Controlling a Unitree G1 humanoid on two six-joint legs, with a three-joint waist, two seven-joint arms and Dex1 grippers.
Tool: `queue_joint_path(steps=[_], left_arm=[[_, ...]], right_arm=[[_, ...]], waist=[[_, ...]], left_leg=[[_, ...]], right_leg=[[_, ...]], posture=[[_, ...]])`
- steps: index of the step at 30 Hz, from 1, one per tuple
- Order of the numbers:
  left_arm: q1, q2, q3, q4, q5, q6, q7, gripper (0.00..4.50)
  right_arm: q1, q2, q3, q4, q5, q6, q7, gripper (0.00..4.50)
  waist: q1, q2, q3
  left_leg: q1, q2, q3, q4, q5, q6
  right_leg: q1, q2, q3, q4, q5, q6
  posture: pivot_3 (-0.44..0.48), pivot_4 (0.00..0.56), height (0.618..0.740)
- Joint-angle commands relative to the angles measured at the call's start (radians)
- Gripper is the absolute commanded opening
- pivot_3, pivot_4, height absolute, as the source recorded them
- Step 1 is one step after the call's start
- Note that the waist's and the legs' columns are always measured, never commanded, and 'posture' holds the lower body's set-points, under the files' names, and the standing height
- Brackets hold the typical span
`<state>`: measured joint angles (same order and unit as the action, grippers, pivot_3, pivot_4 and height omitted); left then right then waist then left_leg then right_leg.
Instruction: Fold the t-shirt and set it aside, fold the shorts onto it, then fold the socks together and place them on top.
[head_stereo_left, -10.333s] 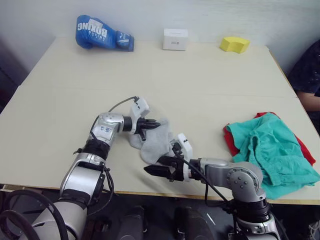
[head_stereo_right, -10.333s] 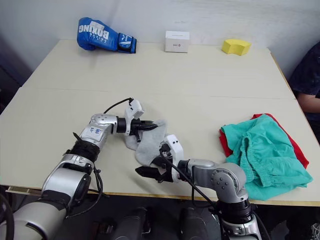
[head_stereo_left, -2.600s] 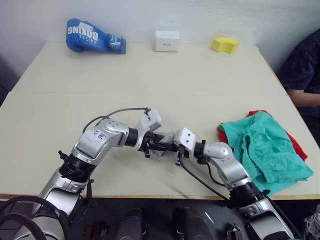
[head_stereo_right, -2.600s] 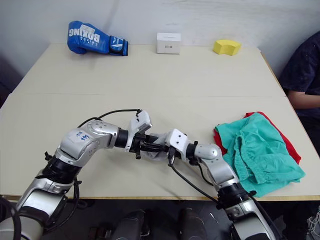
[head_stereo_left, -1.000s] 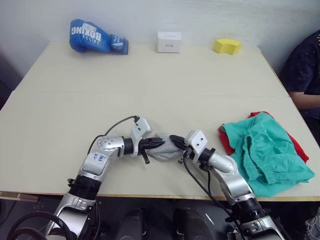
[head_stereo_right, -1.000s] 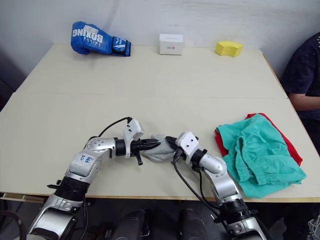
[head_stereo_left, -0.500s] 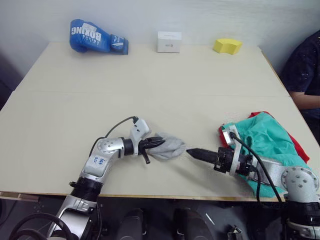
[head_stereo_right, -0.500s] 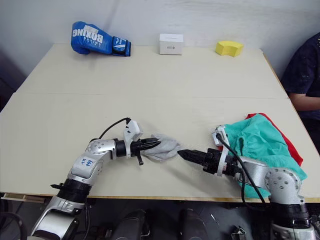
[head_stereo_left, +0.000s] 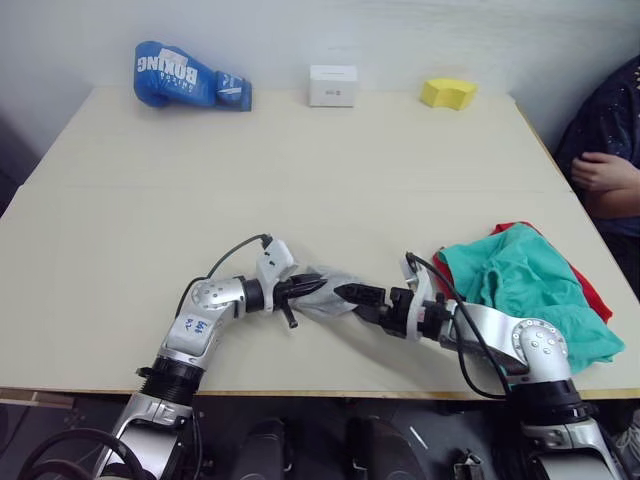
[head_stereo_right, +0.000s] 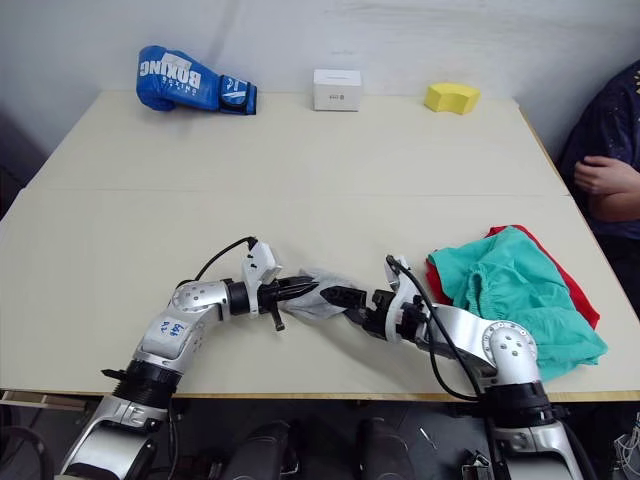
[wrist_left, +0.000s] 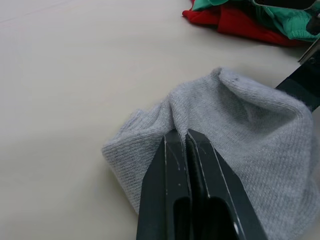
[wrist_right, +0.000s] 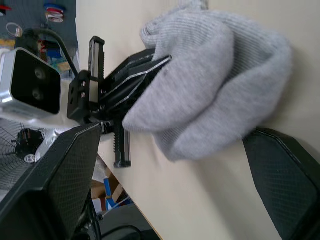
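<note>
Low in the frame's centre, the left gripper (head_stereo_left: 313, 286) pinches the bunched socks (head_stereo_left: 325, 297) on the table (head_stereo_left: 330, 160); the right gripper (head_stereo_right: 343, 297), jaws spread, faces them; shorts (head_stereo_left: 527, 288) lie over the t-shirt (head_stereo_left: 588, 288) at right

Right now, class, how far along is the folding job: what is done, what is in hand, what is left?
Done: the shorts lie bunched on the t-shirt at the table's right side, though not neatly folded. In hand: the left tool is shut on the socks, and the right tool is open around them. Left: finishing the sock fold and placing the socks on top of the shorts.
</note>
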<state>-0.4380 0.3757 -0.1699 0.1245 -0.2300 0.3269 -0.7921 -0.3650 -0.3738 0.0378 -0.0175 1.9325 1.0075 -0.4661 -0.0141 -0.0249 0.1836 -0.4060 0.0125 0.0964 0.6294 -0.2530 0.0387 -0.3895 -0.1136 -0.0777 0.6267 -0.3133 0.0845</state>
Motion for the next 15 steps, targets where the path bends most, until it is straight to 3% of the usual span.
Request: queue_joint_path(steps=[1, 2, 5, 11, 15], left_arm=[[0.021, 0.014, -0.011, 0.0, 0.026, 0.023, 0.005, 0.0], [0.021, 0.015, -0.011, -0.001, 0.026, 0.029, 0.005, 0.0], [0.019, 0.023, -0.014, 0.0, 0.034, 0.041, 0.011, 0.0], [0.019, 0.033, -0.003, -0.009, 0.019, 0.069, 0.008, 0.0], [0.016, 0.03, 0.03, -0.019, -0.012, 0.108, 0.013, 0.0]], right_arm=[[-0.024, 0.068, 0.053, 0.054, -0.046, -0.01, -0.028, 4.47], [-0.035, 0.091, 0.054, 0.071, -0.072, -0.014, -0.027, 4.47], [-0.061, 0.143, 0.04, 0.117, -0.15, -0.037, -0.017, 3.91], [-0.059, 0.179, -0.016, 0.125, -0.213, -0.035, 0.011, 1.83], [-0.038, 0.183, -0.036, 0.114, -0.239, -0.019, 0.032, 0.66]], waist=[[-0.007, 0.001, 0.0], [-0.01, 0.001, 0.0], [-0.015, 0.001, -0.001], [-0.015, 0.002, -0.001], [-0.016, 0.002, -0.001]], left_leg=[[0.0, 0.0, 0.0, 0.0, 0.0, 0.0], [0.0, 0.0, 0.0, 0.0, 0.0, 0.0], [0.0, 0.0, 0.0, -0.001, 0.0, 0.0], [0.0, 0.0, 0.0, -0.001, 0.0, 0.0], [-0.001, 0.0, 0.0, -0.002, 0.0, 0.0]], right_leg=[[0.0, 0.0, 0.0, 0.0, 0.0, 0.0], [0.0, 0.0, 0.0, 0.0, 0.0, 0.0], [0.0, 0.0, 0.0, 0.0, 0.0, 0.0], [-0.001, 0.0, 0.0, 0.0, 0.0, 0.0], [-0.001, 0.0, 0.001, -0.001, 0.0, 0.0]], posture=[[0.0, 0.15, 0.74], [0.0, 0.15, 0.74], [0.0, 0.15, 0.74], [0.0, 0.15, 0.74], [0.0, 0.15, 0.74]])
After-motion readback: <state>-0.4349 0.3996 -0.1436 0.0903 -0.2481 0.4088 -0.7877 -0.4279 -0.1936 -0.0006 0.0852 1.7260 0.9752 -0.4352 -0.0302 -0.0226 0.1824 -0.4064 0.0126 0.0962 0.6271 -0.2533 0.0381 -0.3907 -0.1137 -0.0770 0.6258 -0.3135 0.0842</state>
